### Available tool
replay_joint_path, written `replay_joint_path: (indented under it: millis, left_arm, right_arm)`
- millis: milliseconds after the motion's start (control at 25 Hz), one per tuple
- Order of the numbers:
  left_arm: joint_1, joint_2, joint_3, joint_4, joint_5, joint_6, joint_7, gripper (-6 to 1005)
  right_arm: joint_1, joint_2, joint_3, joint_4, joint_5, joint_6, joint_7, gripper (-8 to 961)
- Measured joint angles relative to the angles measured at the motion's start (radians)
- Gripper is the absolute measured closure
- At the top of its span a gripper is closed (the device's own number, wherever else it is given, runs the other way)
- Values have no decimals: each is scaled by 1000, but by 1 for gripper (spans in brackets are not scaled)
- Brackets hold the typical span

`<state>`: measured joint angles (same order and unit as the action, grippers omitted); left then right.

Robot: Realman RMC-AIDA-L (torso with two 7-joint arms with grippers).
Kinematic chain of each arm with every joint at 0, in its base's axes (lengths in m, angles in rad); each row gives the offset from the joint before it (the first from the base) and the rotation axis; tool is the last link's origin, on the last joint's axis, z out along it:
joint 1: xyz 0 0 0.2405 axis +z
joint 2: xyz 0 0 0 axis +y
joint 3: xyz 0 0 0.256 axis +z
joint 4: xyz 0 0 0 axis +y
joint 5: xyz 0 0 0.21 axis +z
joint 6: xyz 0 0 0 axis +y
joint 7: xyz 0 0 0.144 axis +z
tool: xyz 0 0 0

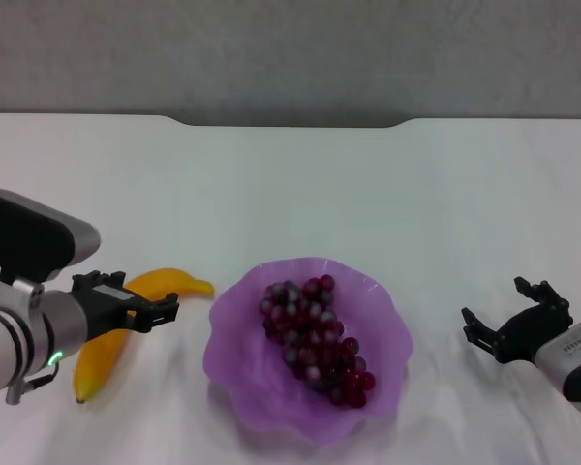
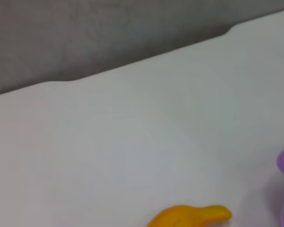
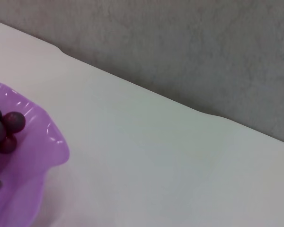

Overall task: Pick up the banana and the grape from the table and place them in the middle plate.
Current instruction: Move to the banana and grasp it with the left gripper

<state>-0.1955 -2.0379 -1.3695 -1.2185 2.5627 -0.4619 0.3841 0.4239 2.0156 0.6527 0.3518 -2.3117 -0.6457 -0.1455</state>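
Note:
The banana lies on the white table to the left of the purple plate; its end also shows in the left wrist view. My left gripper is open and sits over the banana's middle, hiding that part. The grape bunch lies inside the plate. It shows in the right wrist view with the plate's rim. My right gripper is open and empty, low over the table to the right of the plate.
The table's notched far edge meets a grey wall. Bare tabletop lies behind the plate and between the plate and my right gripper.

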Motion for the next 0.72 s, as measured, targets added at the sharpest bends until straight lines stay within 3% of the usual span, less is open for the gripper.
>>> replay_joint_path:
  millis: [280, 720]
  left_arm:
    - [-18, -2, -23, 32, -19, 4, 54, 170]
    - [-120, -8, -24, 270, -38, 139, 49, 174]
  right_arm:
    - [1, 0, -3, 6, 0, 0, 1, 62]
    - [0, 0, -4, 19, 0, -8, 1, 62]
